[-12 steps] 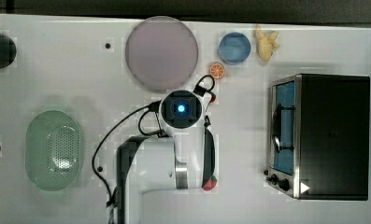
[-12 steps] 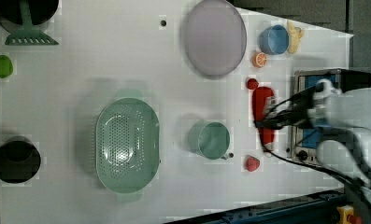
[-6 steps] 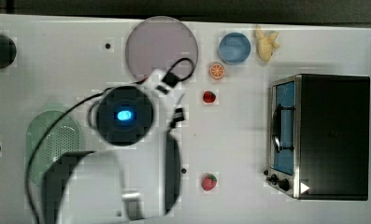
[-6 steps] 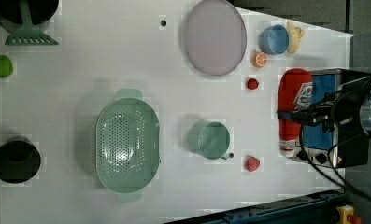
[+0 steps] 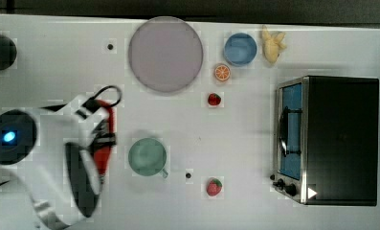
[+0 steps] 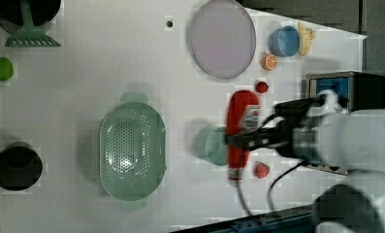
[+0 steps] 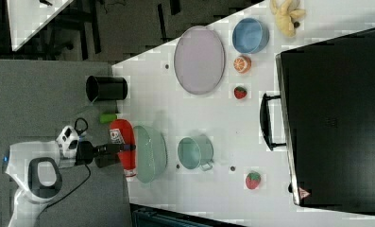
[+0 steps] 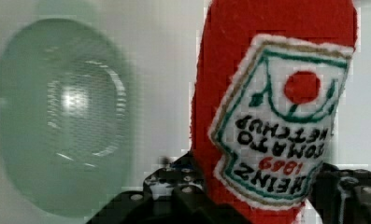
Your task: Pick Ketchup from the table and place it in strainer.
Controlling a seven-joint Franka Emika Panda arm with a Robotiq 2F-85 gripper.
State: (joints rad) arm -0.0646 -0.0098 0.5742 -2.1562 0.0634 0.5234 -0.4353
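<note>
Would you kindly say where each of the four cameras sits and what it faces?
Top view: overhead, straight down; arm's white links.
Left view: high, angled down; the claw holding the red tapered ketchup squeeze bottle.
Right view: raised, from the opposite side; arm at table edge.
Wrist view: on the wrist, past the bottle.
Left and wrist views share the pale green perforated oval strainer.

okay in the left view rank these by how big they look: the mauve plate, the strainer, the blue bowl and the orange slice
1. strainer.
2. mauve plate.
3. blue bowl.
4. orange slice.
</note>
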